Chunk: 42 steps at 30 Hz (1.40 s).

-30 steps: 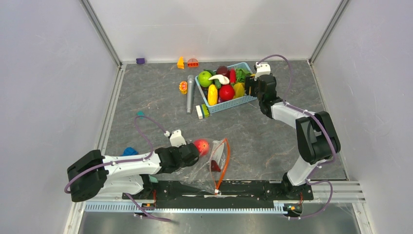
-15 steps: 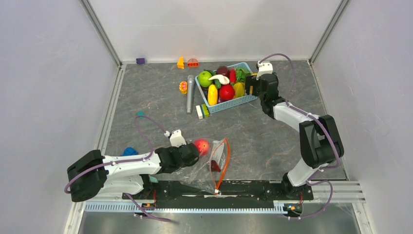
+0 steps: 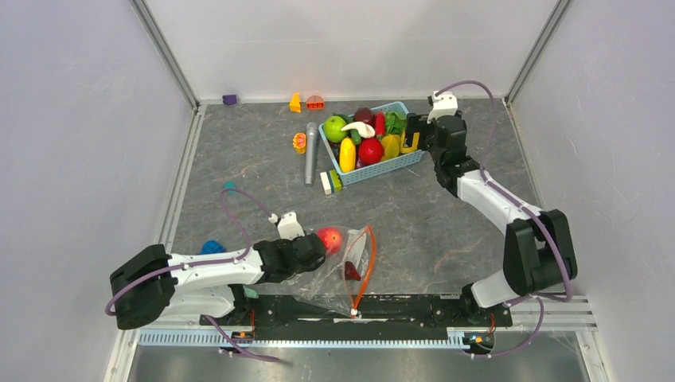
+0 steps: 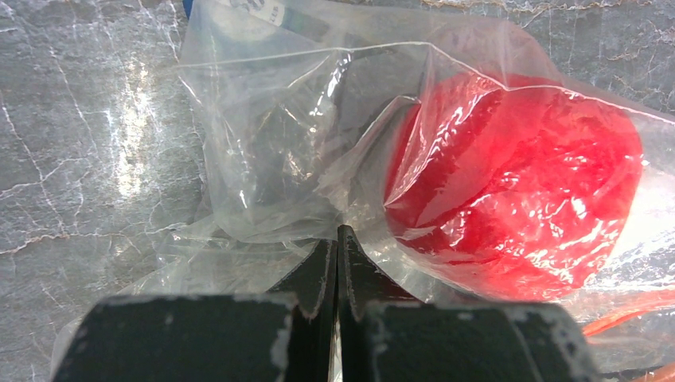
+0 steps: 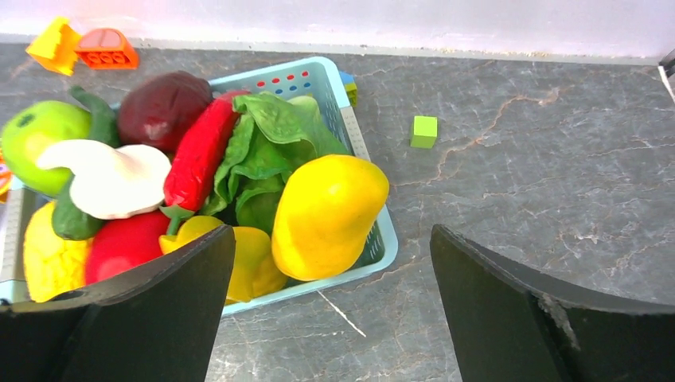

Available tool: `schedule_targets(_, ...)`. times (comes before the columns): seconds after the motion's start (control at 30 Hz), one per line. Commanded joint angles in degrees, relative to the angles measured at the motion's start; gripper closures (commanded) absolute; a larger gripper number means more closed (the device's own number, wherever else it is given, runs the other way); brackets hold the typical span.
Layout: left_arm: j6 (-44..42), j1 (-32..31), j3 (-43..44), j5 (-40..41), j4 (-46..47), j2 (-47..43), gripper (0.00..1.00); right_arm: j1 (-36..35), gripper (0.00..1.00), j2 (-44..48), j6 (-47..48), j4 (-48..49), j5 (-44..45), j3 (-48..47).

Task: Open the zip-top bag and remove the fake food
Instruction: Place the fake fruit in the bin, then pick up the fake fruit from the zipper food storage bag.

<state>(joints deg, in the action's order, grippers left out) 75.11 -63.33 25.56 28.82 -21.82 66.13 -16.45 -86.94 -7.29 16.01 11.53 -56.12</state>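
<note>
The clear zip-top bag [image 3: 341, 269] lies near the table's front edge, its orange-red zip strip [image 3: 368, 263] curving open on the right. Inside it sit fake food pieces: a red round fruit [image 3: 329, 239] and a dark maroon piece [image 3: 351, 270]. My left gripper [image 3: 317, 250] is shut on a fold of the bag [image 4: 271, 159], right beside the red fruit [image 4: 517, 199]. My right gripper [image 3: 414, 135] stands wide open and empty at the right end of the light-blue basket [image 3: 374, 171]. A yellow mango-like piece [image 5: 326, 211] rests in the basket's corner.
The basket [image 5: 384, 247] holds several toys, among them a green apple [image 3: 335, 127] and lettuce [image 5: 275, 151]. A grey cylinder [image 3: 310, 153] and a white-green piece [image 3: 329, 182] lie left of it. Small blocks [image 3: 315, 102] sit at the back, a green cube [image 5: 424, 131] right of the basket.
My right gripper has risen at the basket's right end and its jaws have spread wider. The left arm and the bag have not moved.
</note>
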Motion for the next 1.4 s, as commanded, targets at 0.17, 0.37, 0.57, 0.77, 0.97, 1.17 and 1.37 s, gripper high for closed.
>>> schedule_targets(0.17,-0.49,0.22,2.06,1.89,-2.36,-0.56,0.98,0.20,0.30,14.27,-8.78,-18.51,-14.26,-0.72)
schedule_targets(0.37,-0.84,0.18,2.52,2.98,-3.39,-1.57,0.98,-4.20,0.49,27.17,-8.75,-22.39,-26.45,12.17)
schedule_targets(0.57,-0.55,0.22,2.56,3.09,-3.58,-1.40,0.98,-21.44,0.49,40.03,-8.26,-23.20,-22.49,23.21)
schedule_targets(0.77,0.20,0.18,2.21,3.17,-3.67,-1.47,0.98,-33.05,0.49,46.41,-10.89,-14.64,-22.19,35.77)
schedule_targets(0.97,0.36,0.19,2.19,3.04,-3.65,-1.14,0.98,-47.84,0.48,41.35,-8.63,-8.84,-16.14,37.51)
schedule_targets(1.17,0.68,0.19,2.12,2.79,-3.58,-0.99,0.98,-54.29,0.39,32.63,-6.36,-4.88,-13.94,35.73)
schedule_targets(1.37,0.48,0.19,1.86,2.65,-3.14,-0.91,0.98,-55.31,0.25,26.97,-4.41,-0.25,-9.53,35.71)
